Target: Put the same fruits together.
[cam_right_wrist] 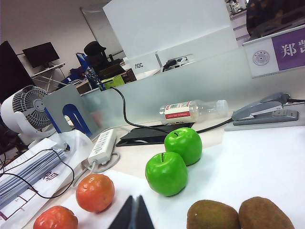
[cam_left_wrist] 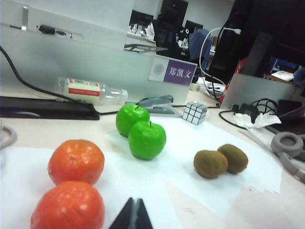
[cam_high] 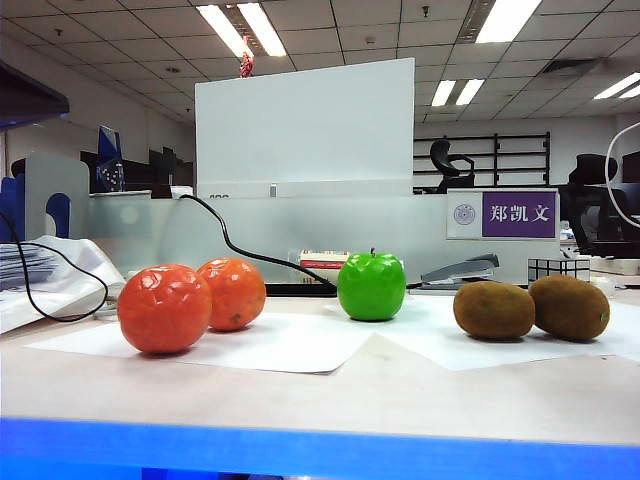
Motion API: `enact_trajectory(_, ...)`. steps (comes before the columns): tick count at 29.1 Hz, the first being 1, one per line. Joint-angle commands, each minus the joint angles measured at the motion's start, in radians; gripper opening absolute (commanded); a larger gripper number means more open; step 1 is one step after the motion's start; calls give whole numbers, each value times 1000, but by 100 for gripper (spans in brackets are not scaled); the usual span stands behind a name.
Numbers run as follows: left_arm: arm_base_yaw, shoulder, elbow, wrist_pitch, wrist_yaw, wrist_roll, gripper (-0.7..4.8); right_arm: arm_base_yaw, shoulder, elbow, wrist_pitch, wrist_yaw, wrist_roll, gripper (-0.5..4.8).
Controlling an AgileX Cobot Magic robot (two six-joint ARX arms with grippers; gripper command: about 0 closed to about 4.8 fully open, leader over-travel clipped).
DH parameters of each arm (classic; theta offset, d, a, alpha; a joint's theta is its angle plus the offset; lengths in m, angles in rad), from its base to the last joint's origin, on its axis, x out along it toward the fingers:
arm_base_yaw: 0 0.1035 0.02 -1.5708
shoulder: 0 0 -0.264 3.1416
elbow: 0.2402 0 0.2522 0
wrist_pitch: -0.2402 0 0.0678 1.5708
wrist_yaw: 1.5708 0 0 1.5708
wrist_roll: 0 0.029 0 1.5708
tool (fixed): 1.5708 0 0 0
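Two dimpled oranges (cam_high: 165, 308) (cam_high: 235, 292) sit together on white paper at the left. In the middle stands a green apple (cam_high: 371, 286), and the left wrist view shows two apples touching (cam_left_wrist: 147, 139) (cam_left_wrist: 132, 118). Two brown kiwis (cam_high: 493, 309) (cam_high: 570, 306) lie side by side at the right. My left gripper (cam_left_wrist: 135, 200) is shut and empty, hovering just in front of the oranges (cam_left_wrist: 68, 206) (cam_left_wrist: 76, 161). My right gripper (cam_right_wrist: 135, 197) is also shut and empty, between an orange (cam_right_wrist: 95, 192) and a kiwi (cam_right_wrist: 212, 215), short of the apples (cam_right_wrist: 166, 173) (cam_right_wrist: 183, 144). Only my left gripper shows in the exterior view.
A mirror cube (cam_left_wrist: 196, 112), a grey stapler (cam_left_wrist: 156, 104) and a lying plastic bottle (cam_left_wrist: 90, 90) sit behind the fruit by the frosted partition (cam_high: 300, 230). A black cable (cam_high: 240, 248), a power strip (cam_right_wrist: 102, 146), a fan (cam_right_wrist: 24, 112) and papers (cam_right_wrist: 28, 169) are at the left.
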Motion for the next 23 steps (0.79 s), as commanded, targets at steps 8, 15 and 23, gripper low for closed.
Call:
enact_trajectory(8, 296, -285, 1, -405, -6, 147, -5, 1, 0, 3, 8, -2, 0, -8)
enact_trajectory(15, 426, -417, 1, -541, 7, 198, -5, 1, 1, 3, 8, -3, 0, -8)
enact_trajectory(23, 477, -417, 1, -558, 3, 200, -5, 1, -5, 3, 8, -3, 0, -8)
